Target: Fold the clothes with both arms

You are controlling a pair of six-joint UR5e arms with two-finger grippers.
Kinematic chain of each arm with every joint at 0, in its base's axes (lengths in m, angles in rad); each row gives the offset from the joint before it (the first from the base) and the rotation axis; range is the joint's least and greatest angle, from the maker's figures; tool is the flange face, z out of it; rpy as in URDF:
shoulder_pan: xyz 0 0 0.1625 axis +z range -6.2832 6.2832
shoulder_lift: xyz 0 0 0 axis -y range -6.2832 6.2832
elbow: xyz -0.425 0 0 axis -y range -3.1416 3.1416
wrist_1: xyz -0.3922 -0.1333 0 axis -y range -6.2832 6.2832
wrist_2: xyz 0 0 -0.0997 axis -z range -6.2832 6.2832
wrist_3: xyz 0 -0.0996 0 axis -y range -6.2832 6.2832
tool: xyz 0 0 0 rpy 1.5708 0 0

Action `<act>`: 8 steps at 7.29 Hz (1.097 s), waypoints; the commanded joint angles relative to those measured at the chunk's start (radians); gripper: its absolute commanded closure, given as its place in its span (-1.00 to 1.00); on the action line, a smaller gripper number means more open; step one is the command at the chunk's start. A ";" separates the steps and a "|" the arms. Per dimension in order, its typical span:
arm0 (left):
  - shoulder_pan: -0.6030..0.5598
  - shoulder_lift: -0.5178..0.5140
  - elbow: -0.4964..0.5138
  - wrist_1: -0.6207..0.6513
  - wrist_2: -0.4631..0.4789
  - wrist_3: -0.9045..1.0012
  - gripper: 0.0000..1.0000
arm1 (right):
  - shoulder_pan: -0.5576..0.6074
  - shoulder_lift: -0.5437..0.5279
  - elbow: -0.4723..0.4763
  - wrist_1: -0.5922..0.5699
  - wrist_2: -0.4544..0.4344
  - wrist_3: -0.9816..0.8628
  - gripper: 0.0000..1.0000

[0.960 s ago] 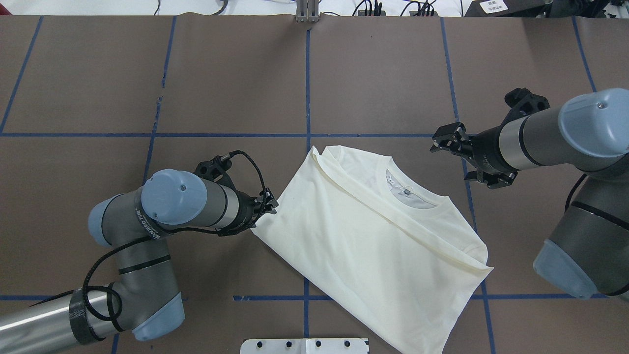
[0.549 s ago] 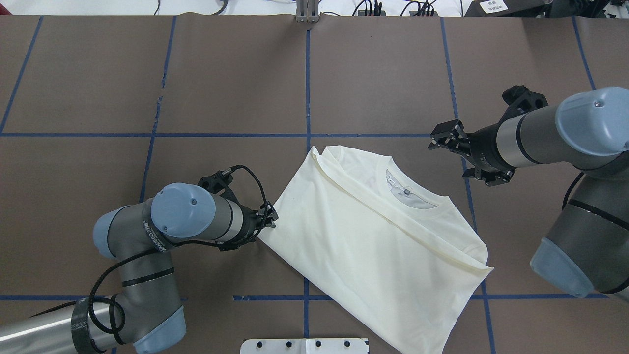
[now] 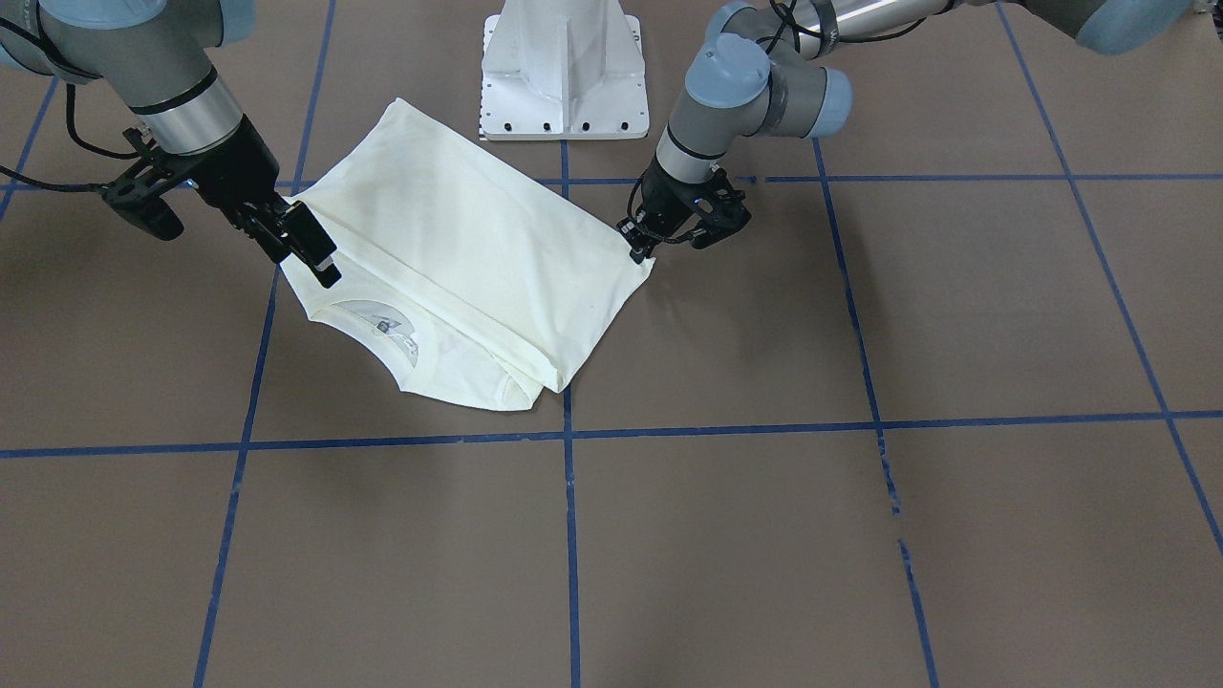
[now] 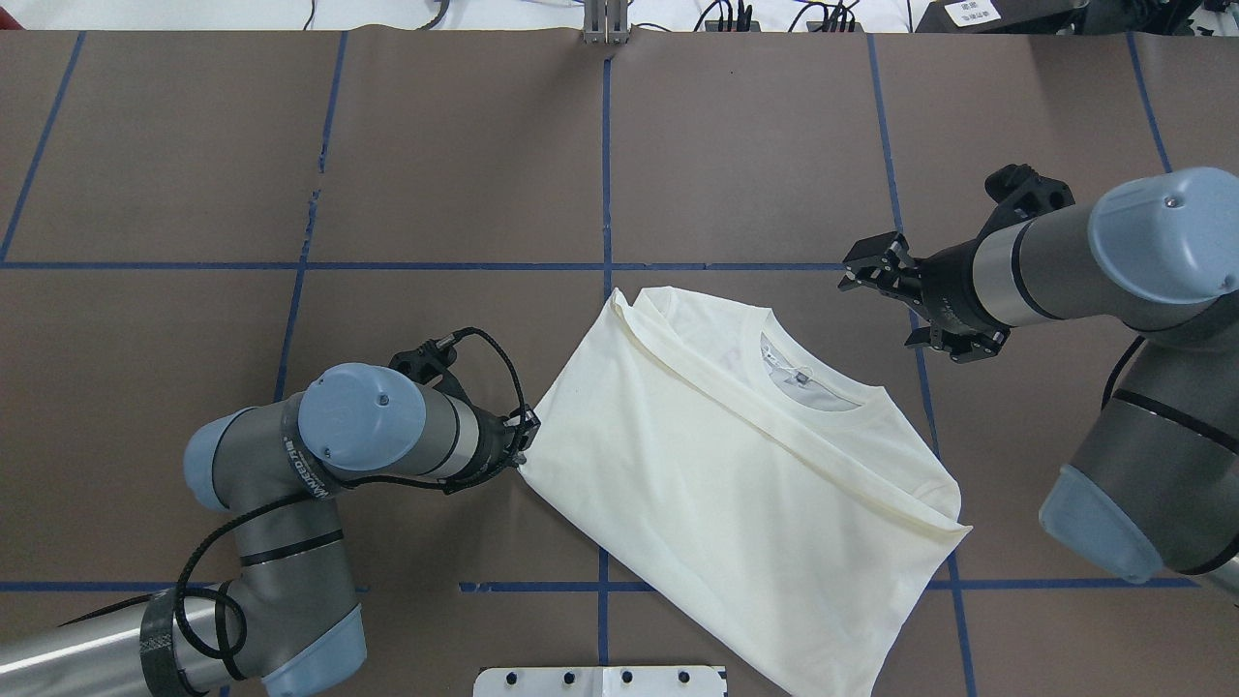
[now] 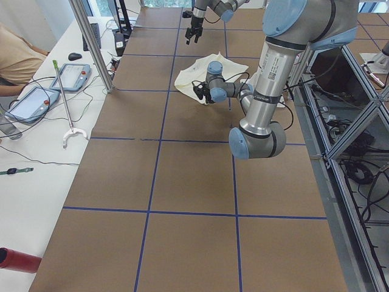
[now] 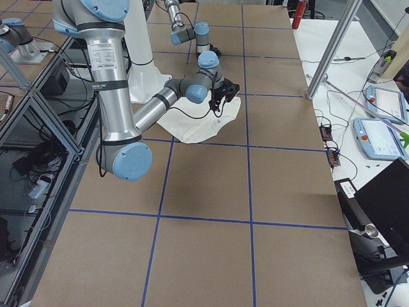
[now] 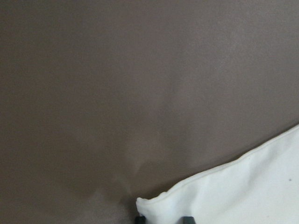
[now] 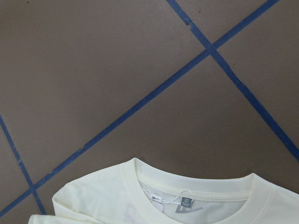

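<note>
The cream shirt (image 4: 736, 484) lies folded flat near the table's middle, collar (image 4: 813, 382) up toward my right arm. The cat print is mostly hidden. It does not show in the front view (image 3: 459, 258). My left gripper (image 4: 526, 447) sits low at the shirt's left corner. In the left wrist view that corner (image 7: 159, 205) lies between the two fingertips, and the gripper appears shut on it. My right gripper (image 4: 883, 308) is open and empty, held just beyond the collar side. The right wrist view shows the collar (image 8: 196, 182) below it.
The white pedestal base (image 3: 564, 67) stands at the table's near edge, close behind the shirt. Blue tape lines (image 4: 605, 174) grid the brown table. A side bench with tablets (image 5: 36, 97) and a metal post (image 5: 91, 42) lies beyond the far edge.
My left gripper has moved down along the shirt's left edge to its corner, and the corner has shifted slightly. My right gripper has drifted a little toward the shirt, still open.
</note>
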 commanded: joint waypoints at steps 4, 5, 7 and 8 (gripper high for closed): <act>-0.322 -0.131 0.160 0.040 -0.004 0.392 1.00 | -0.003 0.021 -0.029 0.002 0.002 0.000 -1.00; -0.353 -0.214 0.307 -0.035 -0.004 0.413 1.00 | -0.006 0.056 -0.034 0.002 -0.001 0.003 -1.00; -0.373 -0.405 0.581 -0.183 -0.001 0.425 1.00 | -0.038 0.083 -0.037 0.002 -0.001 0.003 -1.00; -0.373 -0.441 0.638 -0.186 0.002 0.460 1.00 | -0.075 0.118 -0.046 0.002 -0.053 0.009 -1.00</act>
